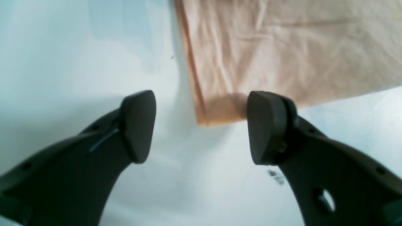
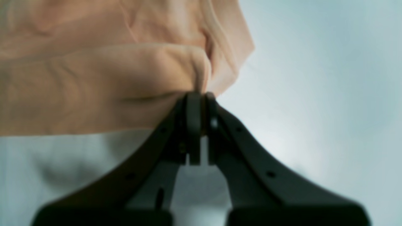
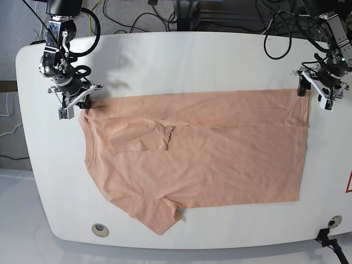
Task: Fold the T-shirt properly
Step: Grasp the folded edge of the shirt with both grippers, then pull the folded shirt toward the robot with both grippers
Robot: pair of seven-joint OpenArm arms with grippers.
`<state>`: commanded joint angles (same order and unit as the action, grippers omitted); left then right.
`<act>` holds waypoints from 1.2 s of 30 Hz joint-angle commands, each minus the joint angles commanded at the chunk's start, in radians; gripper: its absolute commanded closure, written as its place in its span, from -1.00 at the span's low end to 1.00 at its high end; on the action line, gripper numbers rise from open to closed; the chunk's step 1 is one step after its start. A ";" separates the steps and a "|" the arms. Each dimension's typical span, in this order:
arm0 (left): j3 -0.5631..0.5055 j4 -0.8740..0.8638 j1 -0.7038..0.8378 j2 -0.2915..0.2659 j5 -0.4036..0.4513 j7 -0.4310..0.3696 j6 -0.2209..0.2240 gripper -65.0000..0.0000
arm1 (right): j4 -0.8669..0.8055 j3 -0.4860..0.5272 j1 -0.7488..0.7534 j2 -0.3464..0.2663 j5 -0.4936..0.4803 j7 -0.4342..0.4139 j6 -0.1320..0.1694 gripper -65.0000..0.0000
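Two claws, left (image 1: 201,127) open, right (image 2: 202,128) gripping one T-shirt (image 3: 220,159).

A wide bare strip of table (image 3: 181,60) is left between the two arms above the shirt (image 3: 220,159), bordered along its far edge by cables (image 3: 154,16).

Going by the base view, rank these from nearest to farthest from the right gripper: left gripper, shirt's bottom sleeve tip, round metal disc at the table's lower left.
1. Disc, below it
2. Sleeve tip, below and rightward
3. Left gripper, far right
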<state>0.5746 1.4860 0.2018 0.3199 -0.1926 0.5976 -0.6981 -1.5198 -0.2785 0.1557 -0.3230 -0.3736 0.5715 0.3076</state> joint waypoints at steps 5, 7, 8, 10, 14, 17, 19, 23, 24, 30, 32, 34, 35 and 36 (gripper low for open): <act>-0.037 -0.012 -0.003 -0.003 0.002 0.000 0.000 -0.31 | 0.000 0.000 0.002 0.000 0.005 0.002 0.000 1.00; -0.040 -0.041 -0.006 -0.003 0.002 0.000 0.000 -0.31 | 0.000 0.000 0.003 0.000 0.003 0.005 0.000 1.00; -0.041 -0.055 -0.017 -0.005 0.002 0.000 0.000 -0.31 | 0.000 0.000 0.003 0.000 0.006 0.012 0.000 1.00; -0.040 -0.072 -0.035 -0.005 0.002 0.000 0.000 -0.31 | 0.000 0.000 0.003 0.000 0.002 0.014 0.000 1.00; -0.040 -0.094 -0.038 -0.005 0.002 0.000 0.000 -0.31 | 0.000 0.000 0.003 0.000 0.000 0.014 0.000 1.00; -0.038 -0.095 -0.038 -0.005 0.002 0.000 0.000 0.00 | 0.000 0.000 0.003 0.000 0.000 0.014 0.000 1.00; -0.038 -0.106 -0.038 -0.006 0.002 0.000 0.000 0.49 | 0.000 0.000 0.002 0.000 0.000 0.014 0.000 1.00; -0.037 -0.121 -0.040 -0.006 0.000 0.000 0.000 0.92 | 0.000 0.000 0.002 0.000 0.000 0.014 0.000 1.00; -0.037 -0.121 -0.038 -0.006 0.000 0.000 0.000 0.94 | 0.000 0.000 0.002 0.000 0.000 0.014 0.000 1.00; -0.035 -0.114 -0.032 -0.008 -0.003 0.003 0.000 1.00 | -0.023 -0.005 0.031 0.000 -0.002 0.014 0.000 1.00; -0.035 -0.112 -0.021 -0.008 -0.005 0.003 0.000 1.00 | -0.048 -0.005 0.051 0.000 -0.003 0.014 0.000 1.00; -0.035 -0.084 -0.002 -0.008 -0.005 0.003 0.000 1.00 | -0.075 -0.006 0.069 0.000 -0.003 0.014 0.000 1.00; -0.035 -0.064 0.012 -0.008 -0.005 0.005 0.000 1.00 | -0.091 -0.006 0.084 0.000 -0.003 0.014 0.000 1.00; -0.035 -0.044 0.025 -0.008 -0.005 0.005 0.000 1.00 | -0.107 -0.006 0.100 0.003 -0.003 0.014 0.000 1.00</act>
<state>0.5393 1.4415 0.2263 0.3122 -0.1972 0.6022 -0.6981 -1.6272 -0.2846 0.2555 -0.3199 -0.3767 0.5854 0.3076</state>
